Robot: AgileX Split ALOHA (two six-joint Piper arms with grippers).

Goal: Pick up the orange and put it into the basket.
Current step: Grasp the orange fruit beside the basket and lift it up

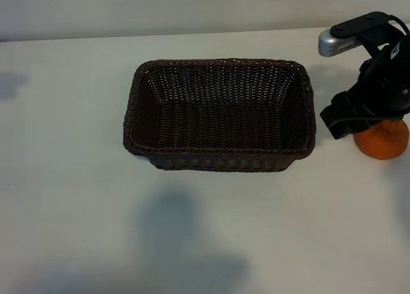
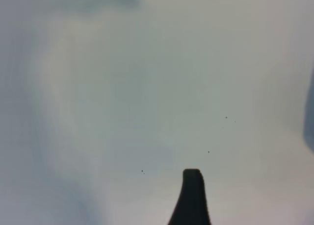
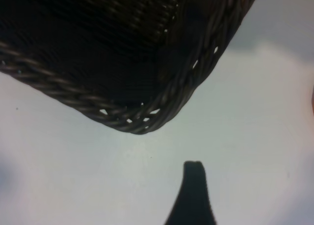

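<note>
Orange (image 1: 383, 143) sits on worktop (image 1: 77, 179), just right of empty basket (image 1: 218, 161). Right hand (image 1: 375, 124) above it, jaws apart, nothing held. Risk: off-centre closing rolls fruit away. Left hand unseen outside.

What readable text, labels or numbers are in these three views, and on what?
None readable in any view.
basket: plain dark wicker, no tag or label.
orange: no sticker on the part that shows; the rest is hidden behind the right arm.
right arm's silver camera housing: no marking can be made out.
table: bare white, no print.
Both wrist views: no text.
</note>
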